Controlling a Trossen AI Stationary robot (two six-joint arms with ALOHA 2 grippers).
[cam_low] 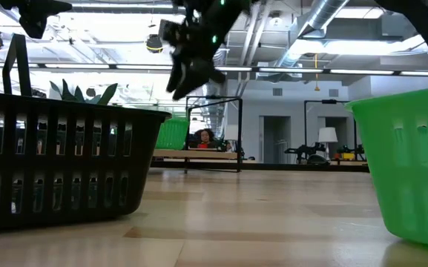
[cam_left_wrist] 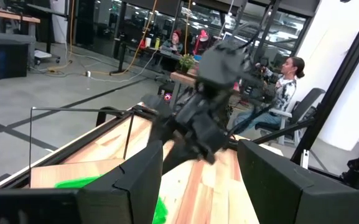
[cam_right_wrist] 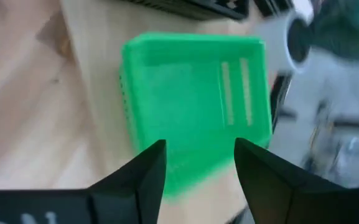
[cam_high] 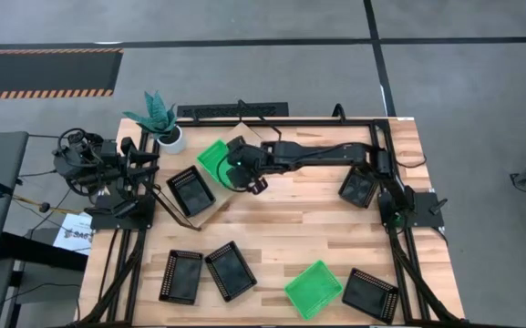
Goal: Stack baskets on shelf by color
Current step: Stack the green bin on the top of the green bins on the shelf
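My right gripper [cam_high: 247,179] [cam_right_wrist: 199,149] is open and hovers above the light-wood shelf [cam_high: 210,208], just near of a green basket [cam_high: 212,157] [cam_right_wrist: 195,93] that sits flat on the shelf's far end. A black basket [cam_high: 190,189] sits next to it on the shelf. In the low view the right gripper [cam_low: 191,55] hangs well above the shelf board [cam_low: 195,154]. My left gripper [cam_high: 146,164] [cam_left_wrist: 198,149] is open and waits at the table's left edge, pointing toward the shelf.
Loose on the table are black baskets [cam_high: 181,276], [cam_high: 231,271], [cam_high: 370,294], another black one [cam_high: 358,189] under the right arm, and a green basket [cam_high: 314,290] near the front edge. A potted plant [cam_high: 158,118] stands at the far left corner. People sit beyond the table [cam_left_wrist: 288,78].
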